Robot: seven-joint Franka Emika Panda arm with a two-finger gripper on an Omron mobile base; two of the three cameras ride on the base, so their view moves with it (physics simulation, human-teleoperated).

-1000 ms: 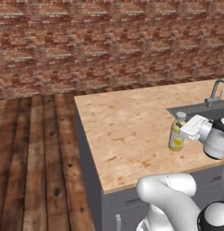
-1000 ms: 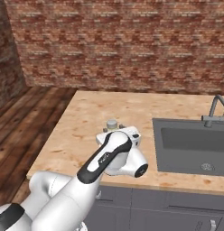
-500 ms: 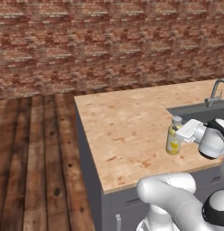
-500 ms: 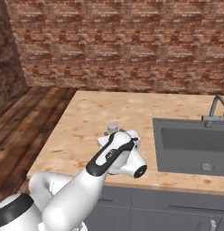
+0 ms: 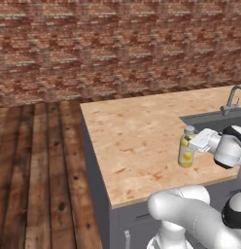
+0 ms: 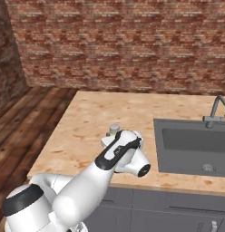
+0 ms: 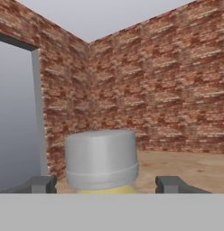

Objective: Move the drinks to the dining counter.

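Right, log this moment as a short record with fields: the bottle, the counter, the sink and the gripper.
bottle: yellow bottle with a pale cap, standing upright
support: dining counter, light wood top, bottle near its front edge
sink: grey sink set into the counter, faucet behind it
gripper: gripper level with the bottle's top, one fingertip on either side of the cap, a gap at each side
jaws: open, not touching the cap
surroundings: brick wall, wood floor
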